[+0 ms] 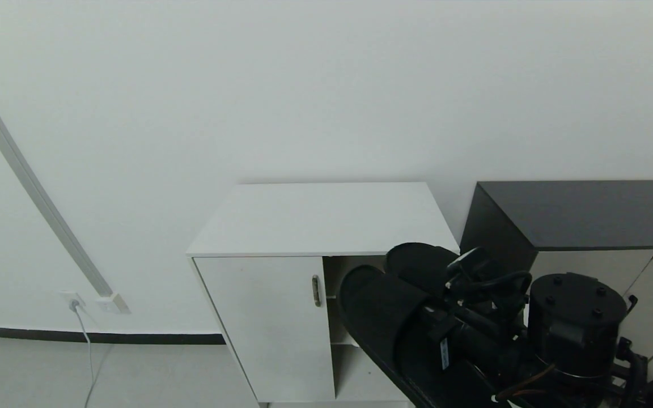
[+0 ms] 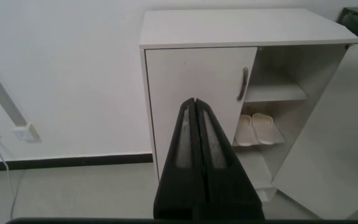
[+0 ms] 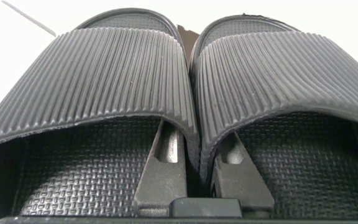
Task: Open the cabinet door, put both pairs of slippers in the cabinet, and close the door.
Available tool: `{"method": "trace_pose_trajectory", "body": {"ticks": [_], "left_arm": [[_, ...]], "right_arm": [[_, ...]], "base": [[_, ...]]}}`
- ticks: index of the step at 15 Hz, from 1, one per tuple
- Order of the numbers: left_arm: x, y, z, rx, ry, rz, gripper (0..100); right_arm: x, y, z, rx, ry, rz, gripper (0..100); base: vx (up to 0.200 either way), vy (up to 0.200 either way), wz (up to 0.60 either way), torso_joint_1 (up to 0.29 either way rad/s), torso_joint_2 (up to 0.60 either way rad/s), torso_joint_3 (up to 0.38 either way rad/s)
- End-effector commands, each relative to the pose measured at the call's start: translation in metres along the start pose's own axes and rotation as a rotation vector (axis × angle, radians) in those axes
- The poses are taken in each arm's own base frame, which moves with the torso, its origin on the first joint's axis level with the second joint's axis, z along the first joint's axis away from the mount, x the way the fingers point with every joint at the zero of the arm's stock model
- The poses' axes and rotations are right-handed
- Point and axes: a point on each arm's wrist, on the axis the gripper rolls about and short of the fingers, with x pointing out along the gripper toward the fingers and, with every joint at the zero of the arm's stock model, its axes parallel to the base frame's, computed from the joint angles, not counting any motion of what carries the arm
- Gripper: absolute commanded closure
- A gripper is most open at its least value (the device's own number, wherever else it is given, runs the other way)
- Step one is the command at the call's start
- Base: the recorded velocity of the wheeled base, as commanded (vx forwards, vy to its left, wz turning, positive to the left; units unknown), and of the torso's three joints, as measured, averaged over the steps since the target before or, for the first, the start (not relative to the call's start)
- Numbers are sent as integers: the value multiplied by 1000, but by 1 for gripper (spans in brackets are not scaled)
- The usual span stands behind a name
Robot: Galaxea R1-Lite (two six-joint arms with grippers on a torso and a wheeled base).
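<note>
Pinches black slippers (image 3: 123,68) by adjoining inner walls in right gripper (image 3: 194,155), raised before open cabinet (image 1: 315,218). Presents left gripper (image 2: 195,109) pressed together, facing cabinet. Reveals white slippers (image 2: 258,129) on inner shelf (image 2: 279,140) from left wrist view.

The left gripper (image 2: 195,104), fingers pressed together, points at the white cabinet (image 2: 241,28) — one door (image 2: 337,130) swung open, the other shut. A pale pair of slippers (image 2: 257,129) sits on what seems the middle shelf.
</note>
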Motion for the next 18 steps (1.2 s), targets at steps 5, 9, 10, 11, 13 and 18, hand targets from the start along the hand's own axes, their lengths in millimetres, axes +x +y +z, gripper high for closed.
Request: {"method": "trace_pose_trajectory", "body": {"ticks": [5,9,10,11,13,18], "left_arm": [[0,0,0,-2,1,1,100],[0,0,0,-2,1,1,100],[0,0,0,-2,1,1,100],[0,0,0,-2,1,1,100],[0,0,0,-2,1,1,100],[0,0,0,-2,1,1,100]], "right_arm": [[-1,0,-2,-2,6,0,100],[-1,0,-4,-2,15,2,100],[-1,0,-5,-3,17,2,100],[-1,0,-5,-5,20,2,100],[-1,0,-7,-5,24,4,100],[0,1,-8,-6,28,4,100]], "base": [[0,0,0,0,0,0],[0,0,0,-144,340,184],[0,0,0,-168,388,212],[0,0,0,-163,388,212],[0,0,0,-202,471,261],[0,0,0,-223,549,320]]}}
